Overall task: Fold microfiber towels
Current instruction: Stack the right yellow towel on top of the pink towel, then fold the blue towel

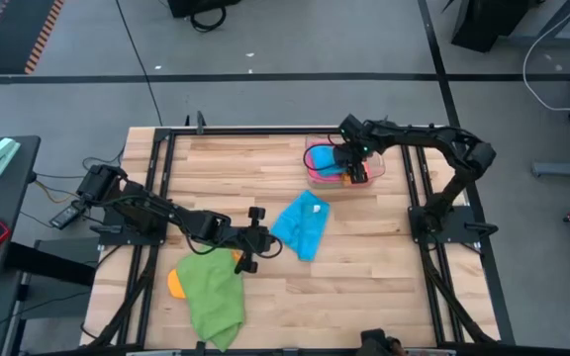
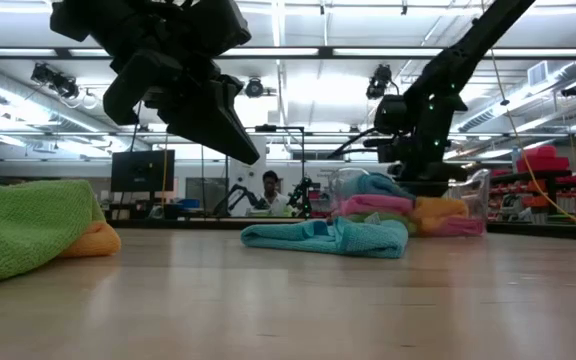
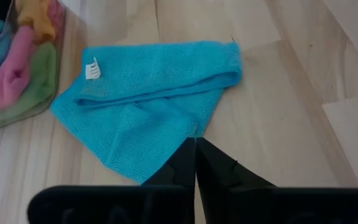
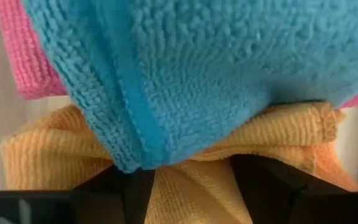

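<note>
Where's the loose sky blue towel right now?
High view: the sky blue towel lies mid-table, just ahead of the shut left gripper, nearer than the clear tray.

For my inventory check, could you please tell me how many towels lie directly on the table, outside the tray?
3: sky blue towel mid-table, green towel at the near-left, orange towel partly under it. More may be hidden beneath.

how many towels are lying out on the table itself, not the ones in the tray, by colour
Blue towel: 1
Green towel: 1
Orange towel, mostly under the green one: 1
Total: 3
</note>
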Controlling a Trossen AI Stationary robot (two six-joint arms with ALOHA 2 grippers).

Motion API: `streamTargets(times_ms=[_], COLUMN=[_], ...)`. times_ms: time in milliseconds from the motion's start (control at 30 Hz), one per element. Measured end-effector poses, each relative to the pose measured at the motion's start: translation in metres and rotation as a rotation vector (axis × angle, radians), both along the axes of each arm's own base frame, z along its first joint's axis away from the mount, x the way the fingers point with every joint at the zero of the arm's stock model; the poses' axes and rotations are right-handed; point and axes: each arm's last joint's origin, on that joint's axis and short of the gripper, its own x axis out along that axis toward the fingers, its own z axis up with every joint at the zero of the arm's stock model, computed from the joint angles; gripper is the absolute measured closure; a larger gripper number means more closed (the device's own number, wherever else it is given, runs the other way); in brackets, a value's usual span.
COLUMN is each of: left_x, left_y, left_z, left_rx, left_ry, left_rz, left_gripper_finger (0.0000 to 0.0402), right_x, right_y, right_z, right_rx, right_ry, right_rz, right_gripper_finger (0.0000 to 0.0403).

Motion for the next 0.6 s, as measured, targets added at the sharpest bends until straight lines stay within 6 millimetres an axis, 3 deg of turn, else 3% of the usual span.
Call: streamTargets(times_ms=[167, 400, 600], left_x=[0.001, 0.006, 0.007], left_y=[0.000, -0.003, -0.003], left_z=[0.002, 0.014, 0.016], left_rx=[-0.009, -0.019, -0.037], left_ry=[-0.003, -0.001, 0.013], left_rz=[0.008, 0.015, 0.036], left_gripper_finger=[0.0381, 0.0392, 0.0374], right_x=[0.000, 0.009, 0.010], right_y=[0.001, -0.004, -0.009], right_z=[0.002, 0.035, 0.060], right_rx=[-0.004, 0.003, 0.004], right_ry=[0.013, 0.012, 0.036], right_rz=[-0.011, -0.055, -0.098], right_gripper_finger=[0.0159, 0.0152, 0.0154])
